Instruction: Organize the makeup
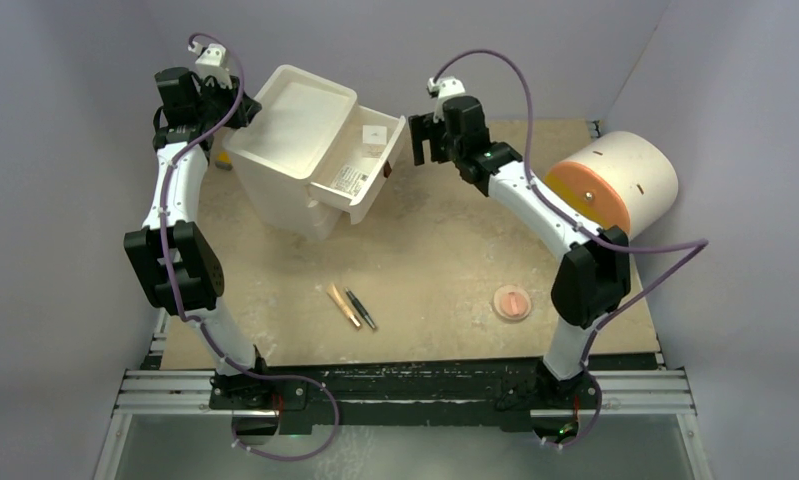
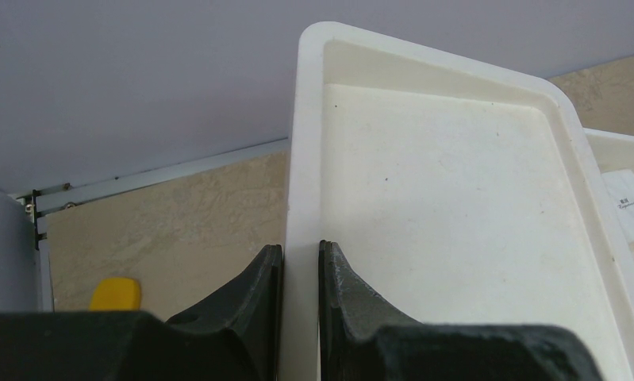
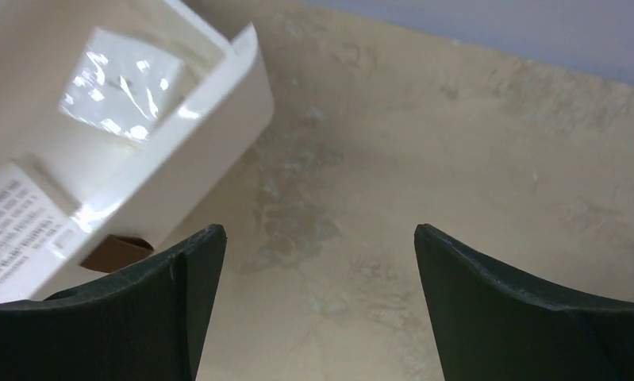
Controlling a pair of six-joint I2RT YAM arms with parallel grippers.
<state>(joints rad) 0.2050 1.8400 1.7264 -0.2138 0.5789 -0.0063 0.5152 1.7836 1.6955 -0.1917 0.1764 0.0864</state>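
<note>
Pinching the big white plastic cabinet (image 2: 456,206) by its rim, far left: L gripper (image 2: 301,250). R gripper (image 3: 320,234) jaws spread, beside pulled-out white drawer (image 3: 194,151).

walls (image 1: 75,60): pale lavender | tabletop (image 1: 435,250): beige, mottled | near edge: aluminium rail (image 1: 665,390)

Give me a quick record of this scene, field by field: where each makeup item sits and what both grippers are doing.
in drawer: white cube box and flat labelled packet, inside the open drawer of the cabinet
on table: tan stick beside dark stick; pink compact apart, to their right
left gripper: shut on the cabinet's top rim
right gripper: open, empty, beside the drawer front
other: white cylinder at the table's right side
</note>
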